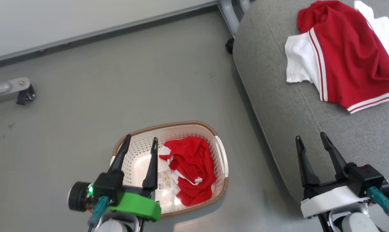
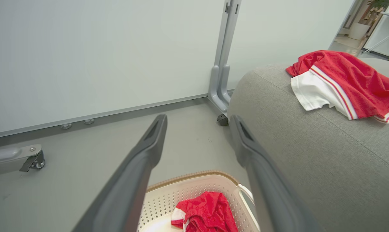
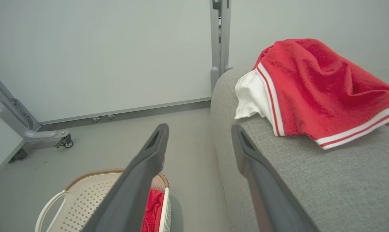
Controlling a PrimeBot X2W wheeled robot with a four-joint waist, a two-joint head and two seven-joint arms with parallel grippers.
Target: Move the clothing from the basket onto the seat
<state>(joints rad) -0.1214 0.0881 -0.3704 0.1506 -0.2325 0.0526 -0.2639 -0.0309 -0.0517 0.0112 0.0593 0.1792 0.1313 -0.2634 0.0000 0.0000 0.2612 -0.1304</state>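
While hovering over the left half of the basket (image 1: pixel 181 130), holds the left gripper (image 1: pixel 141 138) with both dark fingers spread and nothing between them, tips pointing up the head view toward the far rim. Finds the basket on the grey floor (image 1: pixel 117 80), near the rounded edge of the seat (image 1: pixel 278 106) but apart from it, long axis lying left to right across the head view, one white handle (image 1: pixel 222 154) at the end that points toward the seat. Sees a crumpled red garment (image 1: pixel 191 174) with white trim in the basket's right half, beside a barcode sticker (image 1: pixel 164 180) on the bare bottom. Holds the right gripper (image 1: pixel 311 137) likewise spread and empty over the seat's near edge. Finds a red-and-white garment (image 1: pixel 349 58) lying farther back on the seat, well apart from both grippers.
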